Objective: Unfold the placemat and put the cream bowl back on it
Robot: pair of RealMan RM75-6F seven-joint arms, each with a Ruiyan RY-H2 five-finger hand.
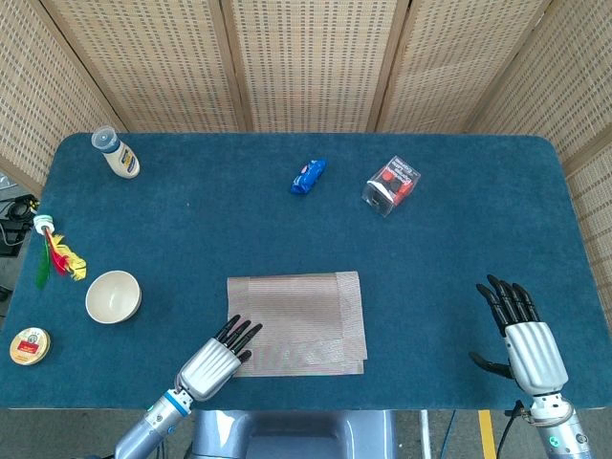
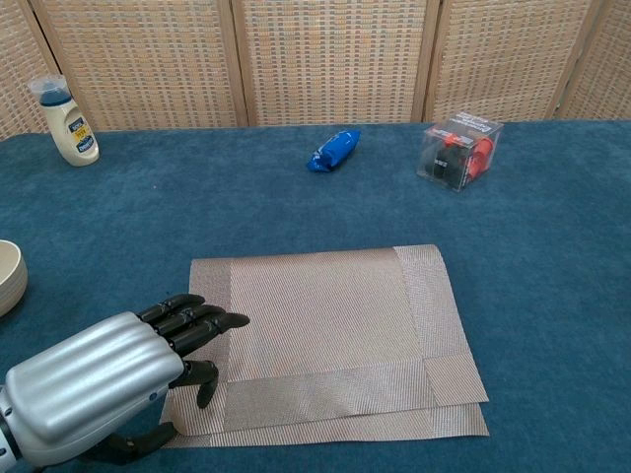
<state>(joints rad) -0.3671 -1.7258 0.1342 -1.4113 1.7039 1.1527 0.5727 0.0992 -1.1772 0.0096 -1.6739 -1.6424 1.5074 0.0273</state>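
Right now the placemat (image 1: 296, 323) lies near the front edge of the blue table (image 1: 459, 239), folded over on itself — its upper layer sits slightly askew, so a strip of the lower layer shows along the near and right-hand edges. The left hand (image 1: 218, 357) rests at the mat's near-left corner, its dark fingers (image 2: 195, 323) stretched out flat over the woven surface and its thumb tucked down at the mat's edge; whether it actually pinches the fabric cannot be told from either view. The right hand (image 1: 519, 337) hovers well apart above the right side of the table, fingers spread and holding nothing.

The cream bowl (image 1: 113, 296) stands upright to the left of the mat, clear of it — in the chest view only its rim shows at the left border. Near the bowl are a small round tin (image 1: 30, 346) and a shuttlecock (image 1: 55, 251) with coloured feathers. Toward the far side stand a white bottle (image 1: 116, 153), a blue packet (image 1: 308, 176) and a clear box (image 1: 392, 185) with something red inside
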